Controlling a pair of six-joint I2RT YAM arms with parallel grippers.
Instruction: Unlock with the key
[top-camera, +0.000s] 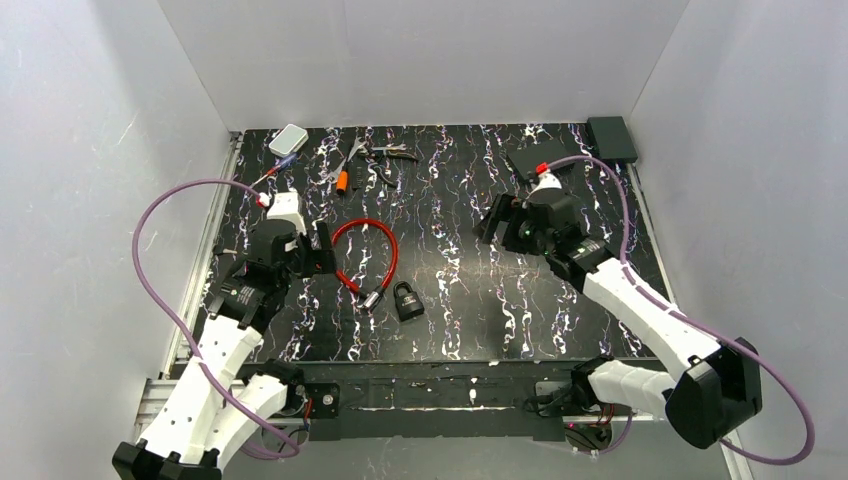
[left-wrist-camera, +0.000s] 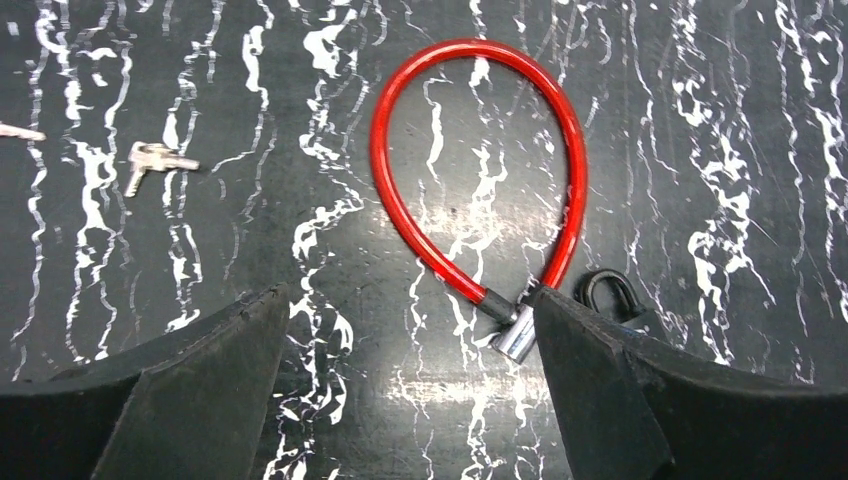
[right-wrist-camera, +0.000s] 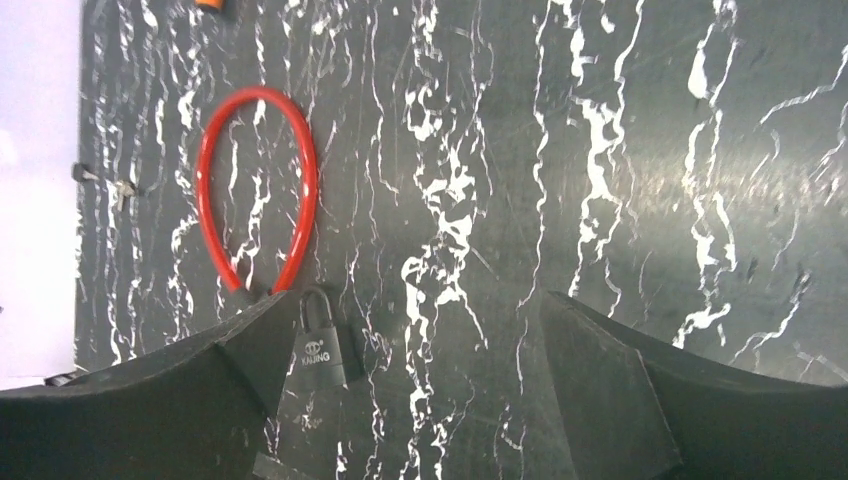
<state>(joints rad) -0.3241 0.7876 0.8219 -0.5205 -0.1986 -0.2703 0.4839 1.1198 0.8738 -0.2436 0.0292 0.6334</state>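
Note:
A red cable lock (top-camera: 365, 255) lies looped on the black marbled table, its chrome cylinder end (left-wrist-camera: 515, 335) clear of my left gripper's right finger. A black padlock (top-camera: 407, 300) lies shut just right of that end; it also shows in the left wrist view (left-wrist-camera: 610, 295) and the right wrist view (right-wrist-camera: 320, 350). A small silver key (left-wrist-camera: 150, 160) lies left of the loop, also seen in the right wrist view (right-wrist-camera: 120, 185); the left arm hides it from the top camera. My left gripper (top-camera: 318, 250) (left-wrist-camera: 408, 300) is open and empty beside the loop. My right gripper (top-camera: 497, 220) (right-wrist-camera: 418, 300) is open and empty, apart from the locks.
At the table's back lie a white box (top-camera: 288, 138), a screwdriver (top-camera: 275, 172), an orange-handled tool (top-camera: 342, 180), pliers (top-camera: 385, 155) and a black box (top-camera: 611, 135). White walls close in the left, back and right sides.

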